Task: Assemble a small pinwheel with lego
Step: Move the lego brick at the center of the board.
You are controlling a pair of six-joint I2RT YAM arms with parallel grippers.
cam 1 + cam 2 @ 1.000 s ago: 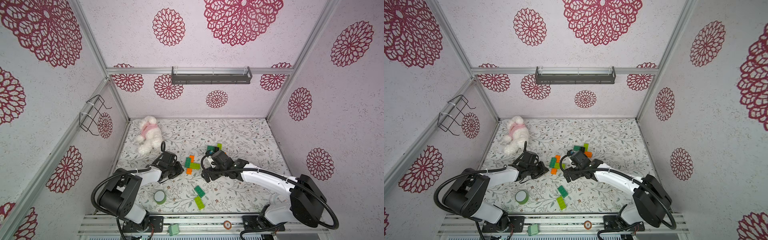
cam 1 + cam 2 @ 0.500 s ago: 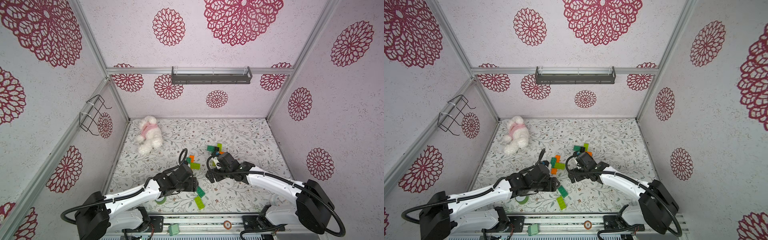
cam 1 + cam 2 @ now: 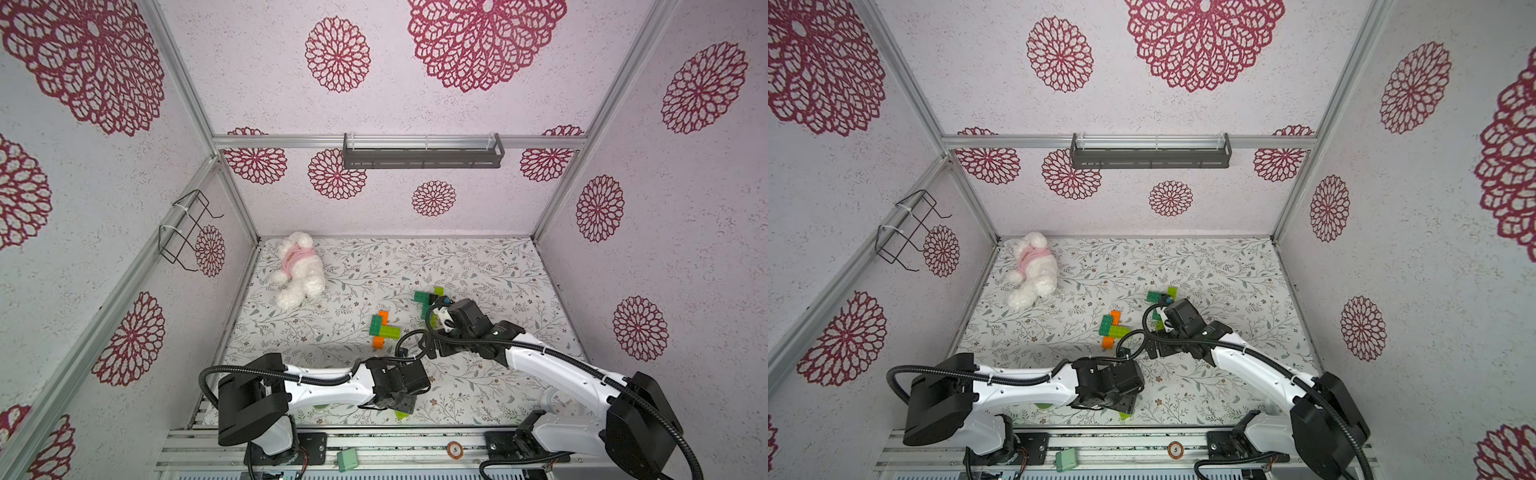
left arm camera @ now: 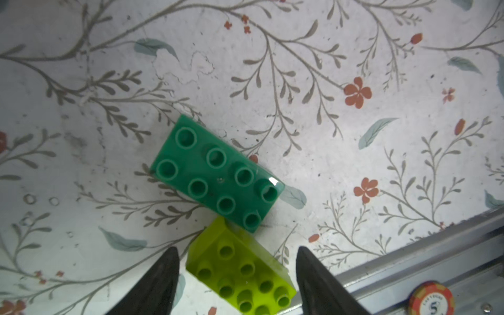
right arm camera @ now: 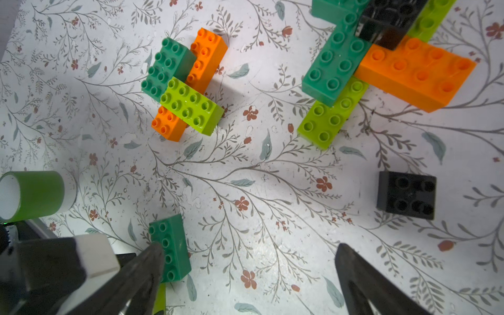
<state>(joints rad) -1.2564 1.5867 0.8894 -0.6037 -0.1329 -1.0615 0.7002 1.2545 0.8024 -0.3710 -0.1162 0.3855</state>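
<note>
My left gripper (image 4: 237, 249) is open at the mat's front edge, its fingers either side of a loose lime green lego brick (image 4: 240, 275) with gaps on both sides. A dark green brick (image 4: 215, 174) lies just beyond it, corner to corner. In both top views the left gripper (image 3: 399, 405) hides most of these bricks. A part-built cluster (image 3: 384, 328) of dark green, orange and lime bricks sits mid-mat. My right gripper (image 5: 248, 246) hangs wide open and empty over bare mat. Next to it is a larger cluster (image 5: 381, 60) topped with black. A loose black brick (image 5: 406, 195) lies nearby.
A green tape roll (image 5: 32, 195) lies under the left arm. A white plush toy (image 3: 297, 270) rests at the back left. The metal front rail (image 4: 409, 259) carries a poker chip (image 4: 432, 300), and a mint-green box (image 3: 347, 459) sits on it.
The left arm has swung from the mid-mat cluster to the front edge and opened over the loose lime brick. The right gripper has shifted slightly back and right and stays open.
</note>
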